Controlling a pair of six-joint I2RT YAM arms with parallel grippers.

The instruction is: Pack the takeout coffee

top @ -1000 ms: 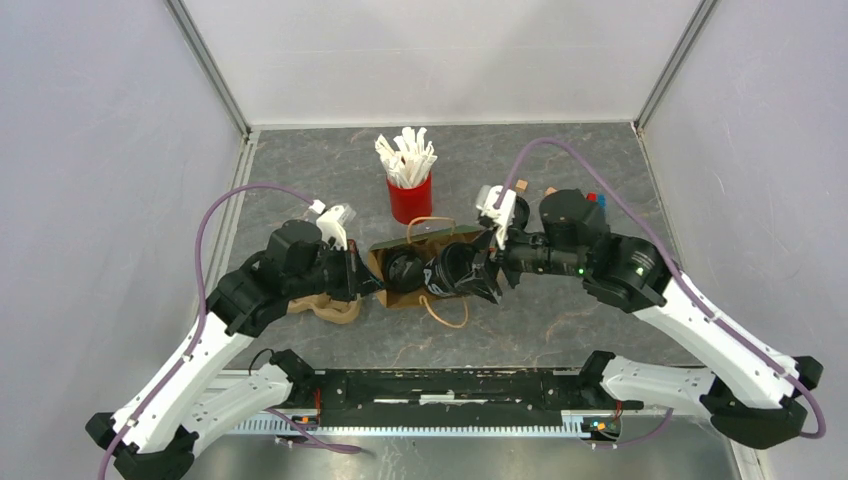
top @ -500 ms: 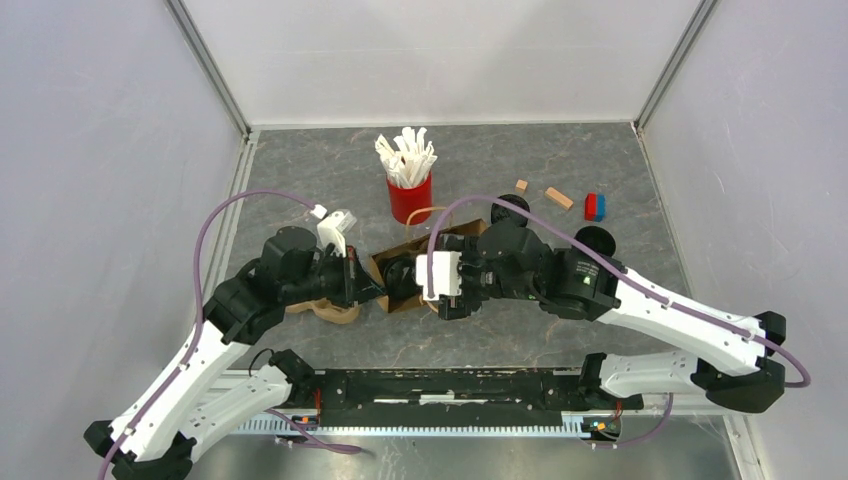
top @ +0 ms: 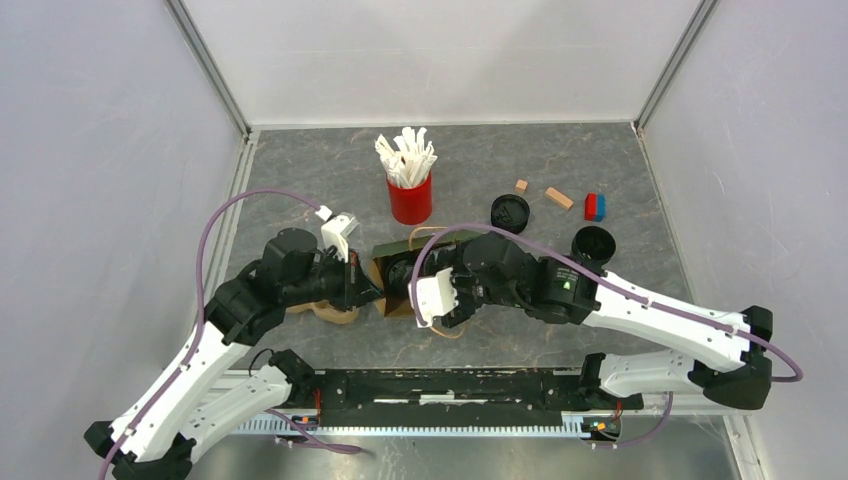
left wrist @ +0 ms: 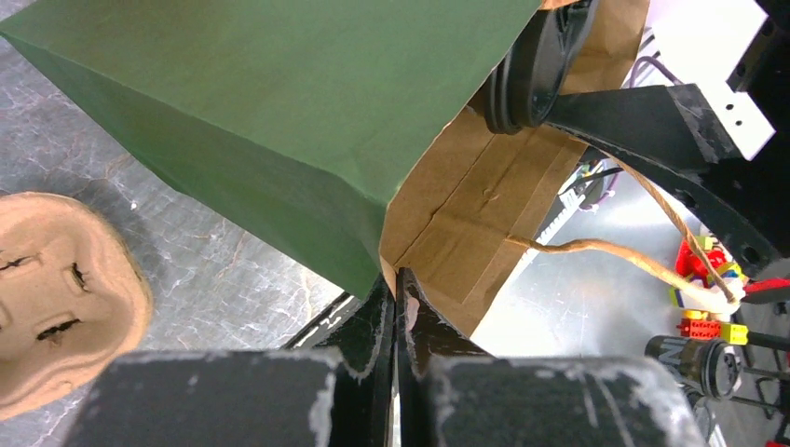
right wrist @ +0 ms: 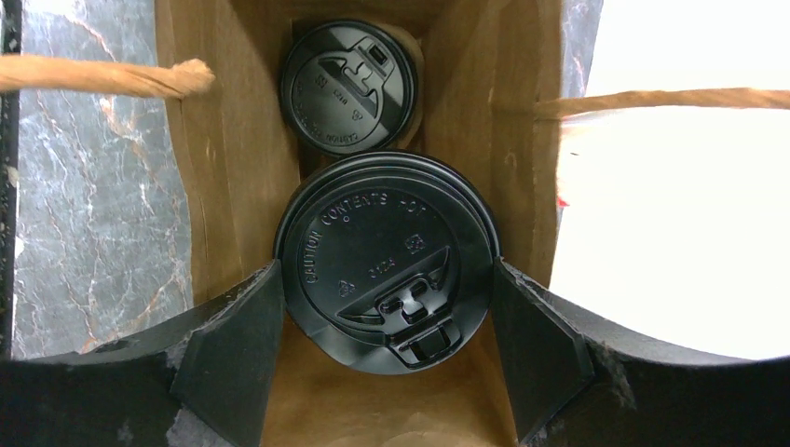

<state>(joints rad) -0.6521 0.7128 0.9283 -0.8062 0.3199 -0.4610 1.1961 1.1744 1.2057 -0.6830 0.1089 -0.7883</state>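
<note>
The green paper bag [top: 440, 238] stands upright, mouth up. My left gripper [top: 372, 290] is shut on the rim of that mouth [left wrist: 398, 279], pinching the brown paper edge. My right gripper [top: 408, 278] reaches into the bag with a takeout coffee, a black cup with a black lid [right wrist: 373, 233], held between its fingers [right wrist: 233, 345]; both press the sides of the lid. A second lidded black cup [right wrist: 349, 88] sits deeper in the bag [right wrist: 233, 158]. The left wrist view shows the held cup's lid edge [left wrist: 536, 60] at the mouth.
A red cup of white sticks [top: 410, 198] stands behind the bag. To the right lie a loose black lid [top: 510, 212], an open black cup [top: 594, 245], wooden blocks [top: 558, 198] and a red-blue block [top: 595, 206]. A cardboard cup carrier [top: 335, 312] sits under the left arm.
My right arm has turned and lowered the cup into the bag. The left gripper kept its hold on the rim.
</note>
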